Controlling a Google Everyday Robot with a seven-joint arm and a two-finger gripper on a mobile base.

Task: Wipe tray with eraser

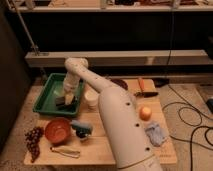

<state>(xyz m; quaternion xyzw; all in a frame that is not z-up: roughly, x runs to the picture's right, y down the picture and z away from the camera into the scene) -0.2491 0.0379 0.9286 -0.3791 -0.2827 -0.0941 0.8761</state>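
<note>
While we read the scene from its left edge, the first thing we meet is a bunch of dark grapes near the front corner of the wooden surface, with an orange-red bowl just beside them and a pale, slim object lying in front of that bowl. Behind these sits the green tray, its long side running back toward the shelf. Inside it, toward the right wall, we see the end effector reaching down from the white arm, clenched on the dark eraser, which rests low against the tray floor. A blue-grey toy-like object lies just in front of the tray. Farther right stand a white cup, an orange fruit, a crumpled blue cloth, and at the back an orange-handled tool.

We judge the wiping to be under way. The risks we see: a stroke toward the right could jam the eraser against the raised rim and drag the light tray across the surface, nudging the cup. Pressing too hard could also twist the eraser out of the grip, while pressing too lightly would leave it skimming without cleaning.
</note>
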